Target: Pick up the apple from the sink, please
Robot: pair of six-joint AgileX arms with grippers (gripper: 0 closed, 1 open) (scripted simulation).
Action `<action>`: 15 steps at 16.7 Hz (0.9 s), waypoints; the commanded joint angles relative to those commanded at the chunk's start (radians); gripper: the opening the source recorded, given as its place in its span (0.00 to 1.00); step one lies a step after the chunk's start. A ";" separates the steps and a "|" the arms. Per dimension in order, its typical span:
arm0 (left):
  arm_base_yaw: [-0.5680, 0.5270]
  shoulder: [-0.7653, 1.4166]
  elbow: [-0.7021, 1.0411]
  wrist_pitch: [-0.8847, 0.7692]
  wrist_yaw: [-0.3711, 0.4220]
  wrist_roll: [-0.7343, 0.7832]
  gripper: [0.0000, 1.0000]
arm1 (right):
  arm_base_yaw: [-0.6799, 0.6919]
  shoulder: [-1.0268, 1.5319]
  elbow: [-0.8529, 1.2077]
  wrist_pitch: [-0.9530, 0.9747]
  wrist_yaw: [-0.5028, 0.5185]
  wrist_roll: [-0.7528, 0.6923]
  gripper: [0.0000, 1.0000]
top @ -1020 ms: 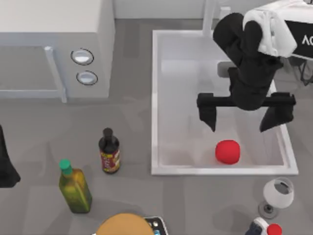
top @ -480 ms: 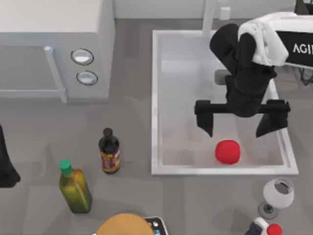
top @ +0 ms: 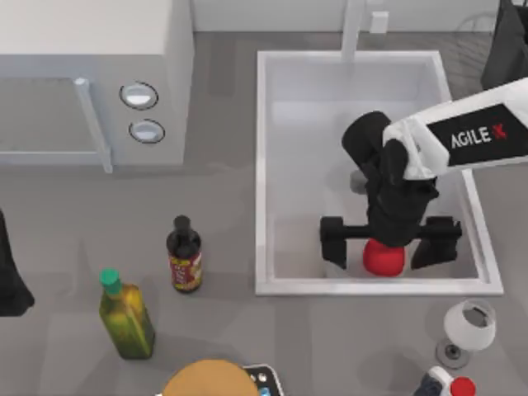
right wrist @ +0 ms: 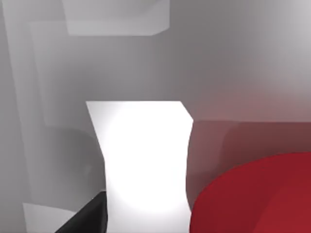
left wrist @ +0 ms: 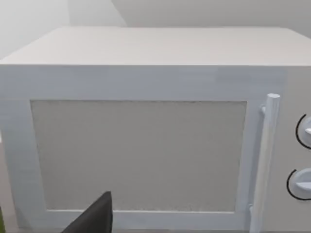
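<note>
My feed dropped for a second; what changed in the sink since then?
The right claw came down toward the front of the sink, and its open fingers now straddle the apple, not yet gripping. The apple, bottles and glass stayed put; the left arm stays parked at the table's left.

1. The top view looks straight down on the grey table (top: 74, 231), covering the white boxy microwave (top: 91, 74) and the deep white rectangular sink (top: 262, 165).
2. The left wrist view faces the same microwave's (left wrist: 146, 121) door, quite near.
3. The right wrist view sits very close inside the sink (right wrist: 243, 58), beside the smooth red round apple (right wrist: 262, 199), which the top view (top: 381, 259) shares.
</note>
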 joint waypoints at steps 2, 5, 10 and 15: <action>0.000 0.000 0.000 0.000 0.000 0.000 1.00 | 0.000 0.014 -0.008 0.016 0.000 0.000 1.00; 0.000 0.000 0.000 0.000 0.000 0.000 1.00 | 0.000 0.014 -0.008 0.016 0.000 0.000 1.00; 0.000 0.000 0.000 0.000 0.000 0.000 1.00 | 0.000 0.014 -0.008 0.016 0.000 0.000 0.62; 0.000 0.000 0.000 0.000 0.000 0.000 1.00 | 0.000 0.014 -0.008 0.016 0.000 0.000 0.25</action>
